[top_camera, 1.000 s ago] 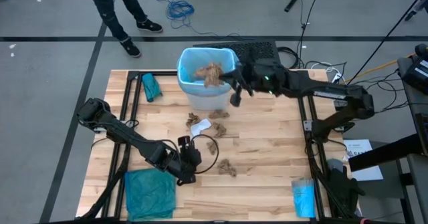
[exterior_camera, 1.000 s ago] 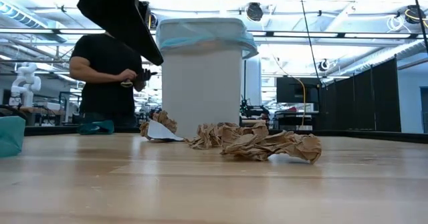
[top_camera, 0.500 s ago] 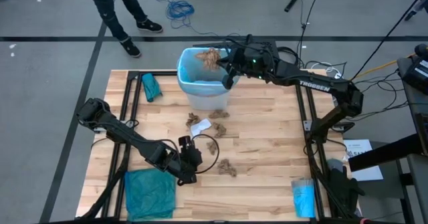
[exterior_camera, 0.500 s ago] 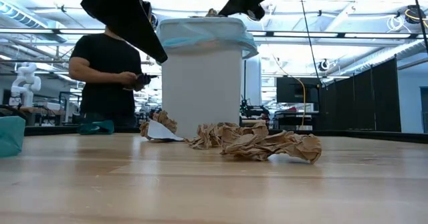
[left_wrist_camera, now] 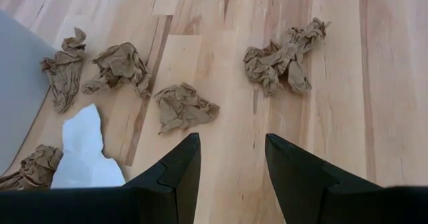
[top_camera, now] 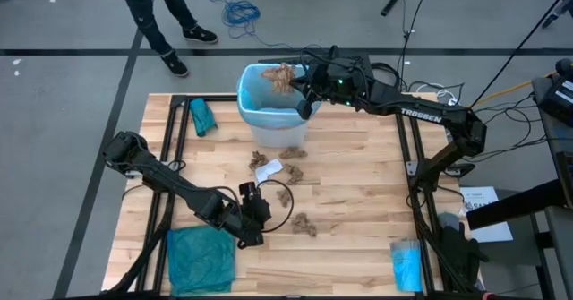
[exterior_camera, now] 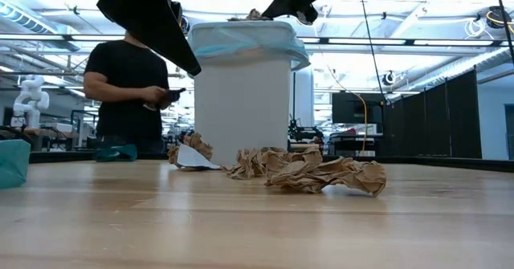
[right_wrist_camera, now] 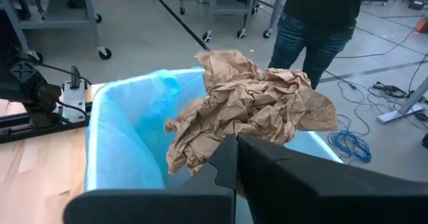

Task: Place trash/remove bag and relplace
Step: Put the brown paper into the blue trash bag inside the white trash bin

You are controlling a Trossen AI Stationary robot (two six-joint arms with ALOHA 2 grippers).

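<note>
For a few seconds, the right claw (top_camera: 288,78) has carried a crumpled paper scrap (right_wrist_camera: 251,110), clamped, over the bag-lined bin (top_camera: 269,103). Its wrist view shows that grip. The left claw (left_wrist_camera: 227,160) hovers part-open over scraps (left_wrist_camera: 184,106) on the surface (top_camera: 358,201).

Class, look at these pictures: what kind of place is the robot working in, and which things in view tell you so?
Probably a robotics lab or workshop: a white robot stands in the background, wheeled metal racks sit on a bare concrete floor, and loose cables lie beyond the wooden table.

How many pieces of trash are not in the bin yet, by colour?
Brown crumpled paper on the table: 5
Brown crumpled paper held in the right gripper: 1
White piece: 1
Total: 7
</note>
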